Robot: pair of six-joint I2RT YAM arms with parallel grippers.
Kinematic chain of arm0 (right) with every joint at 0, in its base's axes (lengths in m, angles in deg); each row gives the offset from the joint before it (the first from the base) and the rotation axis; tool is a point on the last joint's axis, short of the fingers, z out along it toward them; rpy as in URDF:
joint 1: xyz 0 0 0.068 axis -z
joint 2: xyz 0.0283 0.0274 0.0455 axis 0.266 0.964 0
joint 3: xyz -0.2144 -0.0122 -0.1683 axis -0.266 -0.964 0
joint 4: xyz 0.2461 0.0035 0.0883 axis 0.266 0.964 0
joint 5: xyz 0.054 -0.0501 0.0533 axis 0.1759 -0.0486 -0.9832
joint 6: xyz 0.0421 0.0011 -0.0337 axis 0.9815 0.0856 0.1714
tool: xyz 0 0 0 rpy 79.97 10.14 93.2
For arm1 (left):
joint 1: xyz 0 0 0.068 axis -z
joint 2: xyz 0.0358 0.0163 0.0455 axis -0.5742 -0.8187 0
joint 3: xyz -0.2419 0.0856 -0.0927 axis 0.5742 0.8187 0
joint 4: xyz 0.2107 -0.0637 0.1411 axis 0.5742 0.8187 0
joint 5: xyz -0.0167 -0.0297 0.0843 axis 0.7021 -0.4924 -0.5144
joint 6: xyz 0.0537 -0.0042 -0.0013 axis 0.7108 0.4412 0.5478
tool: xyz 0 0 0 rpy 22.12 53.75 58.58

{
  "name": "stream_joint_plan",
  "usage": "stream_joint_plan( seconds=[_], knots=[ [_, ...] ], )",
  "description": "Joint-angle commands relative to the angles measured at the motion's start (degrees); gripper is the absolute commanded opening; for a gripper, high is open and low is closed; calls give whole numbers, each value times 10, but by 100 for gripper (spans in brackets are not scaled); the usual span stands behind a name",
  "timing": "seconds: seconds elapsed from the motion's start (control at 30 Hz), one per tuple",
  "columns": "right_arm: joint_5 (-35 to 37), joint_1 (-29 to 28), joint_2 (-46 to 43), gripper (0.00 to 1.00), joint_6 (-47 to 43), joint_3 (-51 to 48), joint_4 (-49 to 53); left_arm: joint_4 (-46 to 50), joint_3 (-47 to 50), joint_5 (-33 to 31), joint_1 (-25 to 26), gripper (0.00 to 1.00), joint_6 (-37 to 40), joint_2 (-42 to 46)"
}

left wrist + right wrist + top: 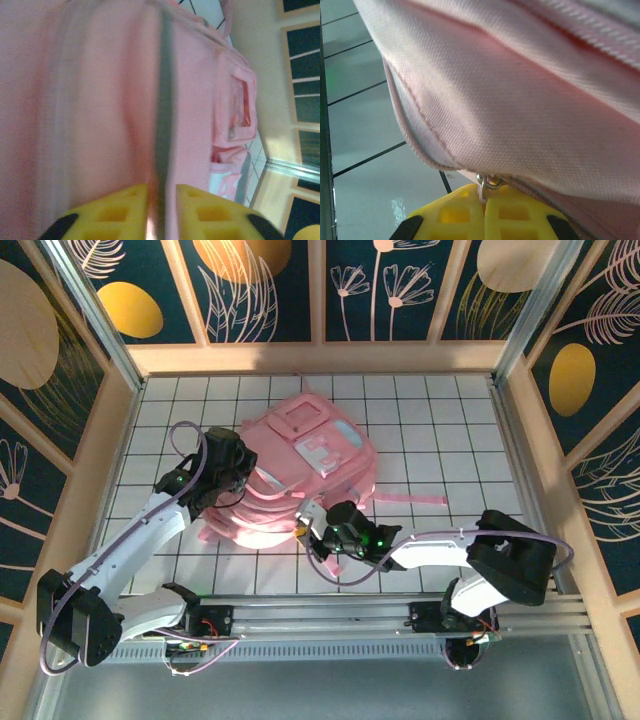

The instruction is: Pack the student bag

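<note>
Yellow-padded right gripper [485,202] is pinched shut on a small metal zip pull [489,181] at the near edge of the student bag [300,475]. Bag lies just beyond the jaws, long axis running away toward its far end. Left gripper [161,210] is slightly open at a fabric ridge on the bag's left flank. Right arm [440,548] is nearer the zip, forearm low, reaching in from the bag's right. Judgement: the pull should run along that near edge.

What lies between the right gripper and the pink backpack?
A small metal zip pull, pinched by the right gripper under the pink backpack's seam; right wrist view.
</note>
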Motion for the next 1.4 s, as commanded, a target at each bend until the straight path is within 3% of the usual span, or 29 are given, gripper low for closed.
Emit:
stream_joint_plan(
  seconds=[0.0,0.2,0.53,0.77,0.97,1.17,1.37],
  knots=[
    [-10,26,-52,0,16,-17,-22,11,-59,-11,2,39,107,-13],
    [-24,112,-98,0,42,-56,-6,152,-113,-9,-21,59,172,-42],
    [-23,144,-124,0,22,-75,19,143,95,40,-68,61,113,52],
    [-35,151,-121,0,23,-80,16,28,213,117,-79,49,42,78],
    [-80,143,-121,0,23,-80,6,-62,272,140,-79,25,4,88],
    [-74,91,-101,0,-9,-75,2,-112,298,147,-79,0,-14,91],
    [-68,47,-93,0,-27,-62,-9,-124,316,139,-78,0,-35,122]
  ],
)
